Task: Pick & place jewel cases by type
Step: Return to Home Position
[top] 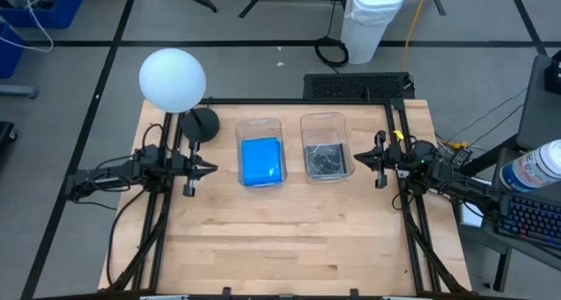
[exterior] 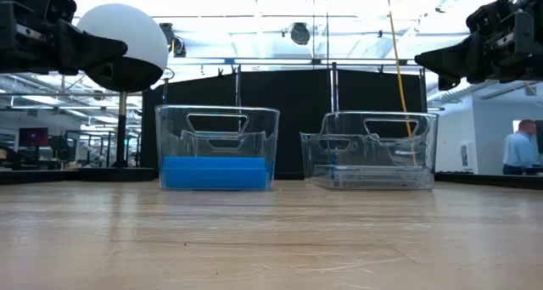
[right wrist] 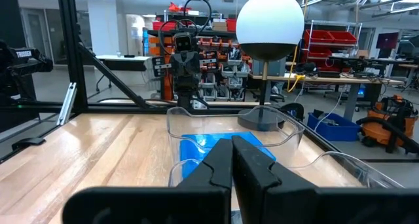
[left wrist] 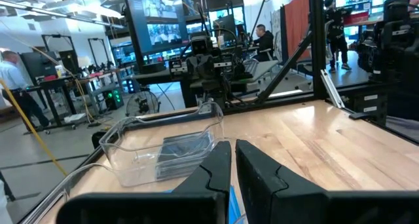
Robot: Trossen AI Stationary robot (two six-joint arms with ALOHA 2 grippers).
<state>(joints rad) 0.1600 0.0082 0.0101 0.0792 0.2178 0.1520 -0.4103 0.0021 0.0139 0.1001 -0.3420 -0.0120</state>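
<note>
Sorting looks complete, I judge: blue jewel cases (top: 261, 160) in left tub (top: 259, 122), grey jewel cases (top: 326, 160) in right tub (top: 323, 117), none loose on counter (top: 280, 239). Left claw (top: 209, 168) at nine o'clock, right claw (top: 355, 157) at three, both closed, empty.

My overhead feed shows the pale wood counter (top: 280, 247) on a grey floor (top: 79, 89) crossed by black tape (top: 263, 44), a white bin (top: 372, 19) and blue crates (top: 44, 2) beyond it. A white globe lamp (top: 173, 78) stands at the counter's far left corner. Level across, I see a black panel (exterior: 288, 103), bright ceiling lights (exterior: 254, 2) and a person (exterior: 516, 147) at right.
</note>
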